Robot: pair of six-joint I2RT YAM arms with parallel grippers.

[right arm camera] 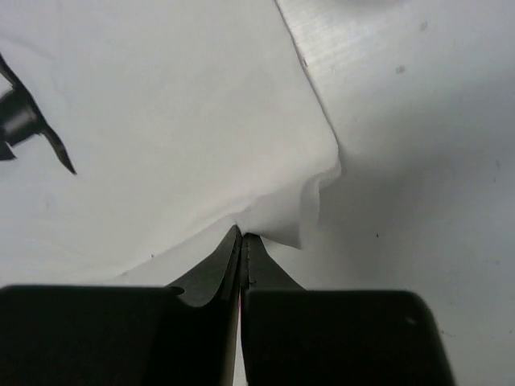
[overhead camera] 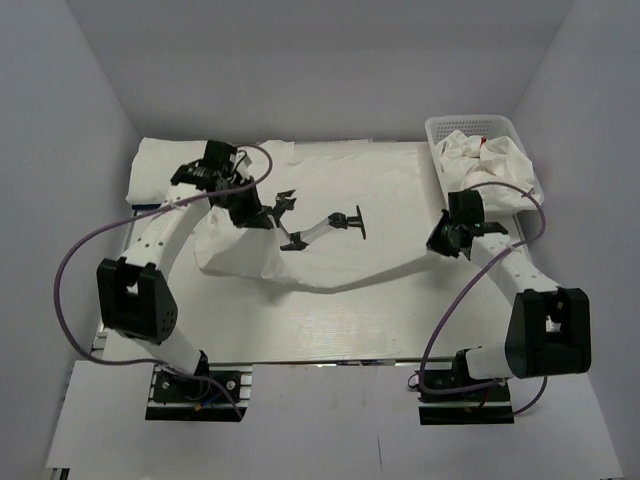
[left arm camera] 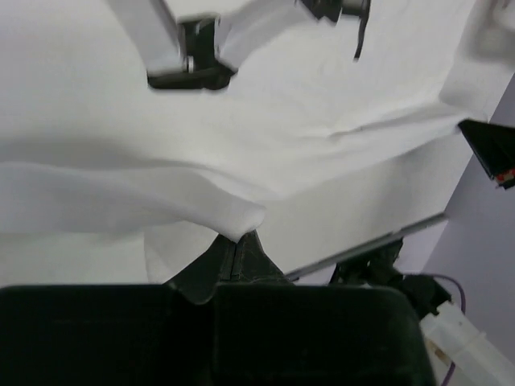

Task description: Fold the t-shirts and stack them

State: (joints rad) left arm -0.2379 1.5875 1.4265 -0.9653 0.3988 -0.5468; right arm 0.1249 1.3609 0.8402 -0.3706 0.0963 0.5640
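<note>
A white t-shirt [overhead camera: 340,190] with a black and white graphic print [overhead camera: 320,225] lies spread on the table, its near edge lifted and sagging between my two grippers. My left gripper [overhead camera: 250,215] is shut on the shirt well in from its left end, and the left wrist view shows the cloth [left arm camera: 322,88] pinched at the tips [left arm camera: 238,237]. My right gripper [overhead camera: 440,243] is shut on the right near corner, and the right wrist view shows the cloth [right arm camera: 161,121] pinched at the tips [right arm camera: 242,236]. More white shirts [overhead camera: 490,165], one with a red mark, are heaped in the basket.
A white mesh basket [overhead camera: 470,125] stands at the back right. A folded white cloth [overhead camera: 160,165] lies at the back left. White walls enclose the table on three sides. Purple cables loop beside each arm.
</note>
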